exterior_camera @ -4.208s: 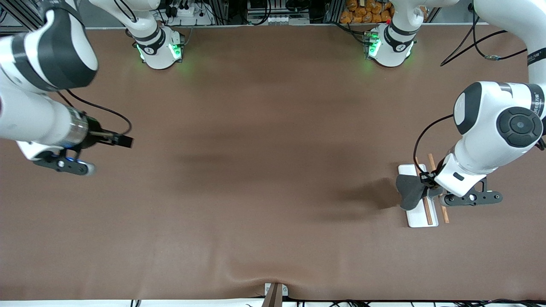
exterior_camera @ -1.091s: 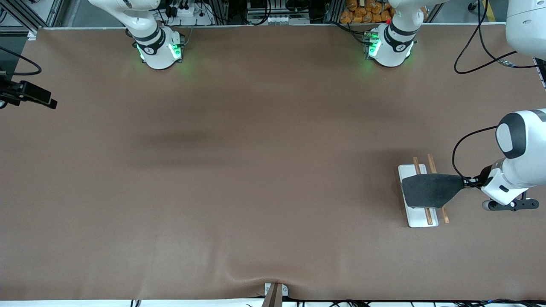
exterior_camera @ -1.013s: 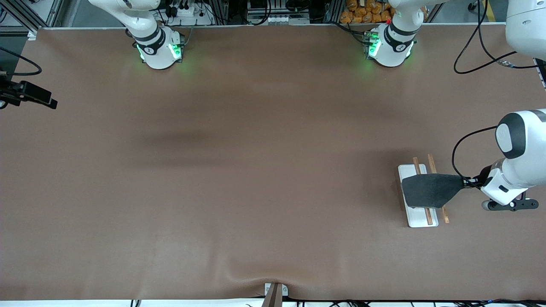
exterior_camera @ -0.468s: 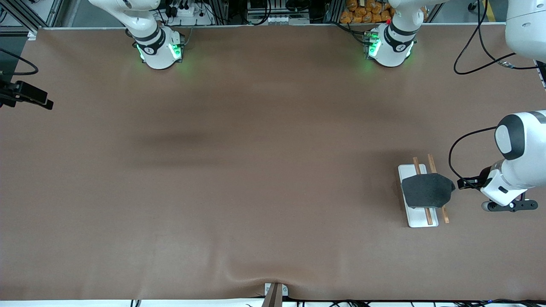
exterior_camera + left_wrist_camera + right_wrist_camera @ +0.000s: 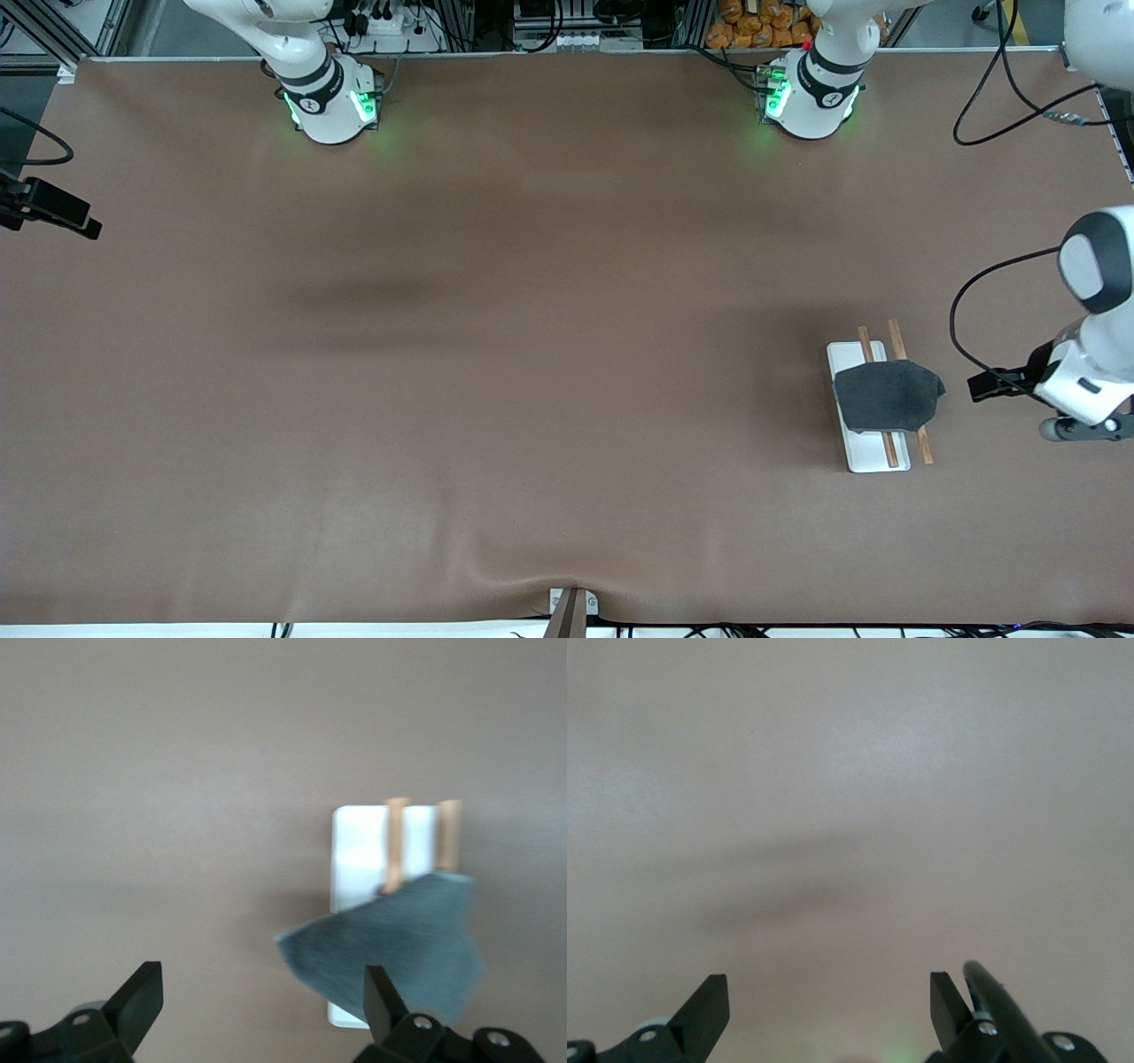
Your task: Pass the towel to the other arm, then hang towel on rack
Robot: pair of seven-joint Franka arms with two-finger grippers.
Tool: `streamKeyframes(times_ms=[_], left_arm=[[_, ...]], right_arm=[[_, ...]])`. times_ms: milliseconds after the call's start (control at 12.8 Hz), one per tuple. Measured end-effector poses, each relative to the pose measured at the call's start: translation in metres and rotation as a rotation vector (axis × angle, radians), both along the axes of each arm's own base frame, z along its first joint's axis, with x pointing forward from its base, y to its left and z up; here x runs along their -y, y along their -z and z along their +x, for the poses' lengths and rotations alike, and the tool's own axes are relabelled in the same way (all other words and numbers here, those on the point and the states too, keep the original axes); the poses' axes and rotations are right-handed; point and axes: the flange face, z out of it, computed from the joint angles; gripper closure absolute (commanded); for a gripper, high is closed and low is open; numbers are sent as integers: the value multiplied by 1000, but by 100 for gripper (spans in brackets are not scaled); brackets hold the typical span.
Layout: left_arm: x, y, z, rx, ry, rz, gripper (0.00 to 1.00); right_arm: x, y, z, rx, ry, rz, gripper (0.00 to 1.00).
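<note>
1. The towel lies draped over the rack, right of centre in the front view.
2. My left gripper hangs beside it, fingers spread, holding nothing; I back off level to avoid snagging.
3. My right gripper waits at the left edge, fingers spread.

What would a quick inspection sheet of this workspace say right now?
Surface: brown table, slightly wrinkled at the camera edge.
Job's things: towel draped over the rack, toward the left arm's end.
Clutter: nothing seen on the table.
Grippers: left gripper open, empty, beside the rack; right gripper open, empty, waiting at the right arm's end.
Cables: black cable looping from the left arm.
Surroundings: equipment and orange items past the bases.
</note>
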Motion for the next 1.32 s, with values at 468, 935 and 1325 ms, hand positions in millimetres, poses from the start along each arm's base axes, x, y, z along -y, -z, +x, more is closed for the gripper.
streamKeyframes(times_ms=[468,935,1325], left_arm=[[37,-94,-26,-16,10,-86,0],[49,-153,-59,-35,23,-78,0],[88,-190,-84,-32,-17,-80,0]], right_arm=[[0,-6,0,15,16,-2,0],[-1,-10,0,20,14,-2,0],[-1,-10,0,20,14,-2,0]])
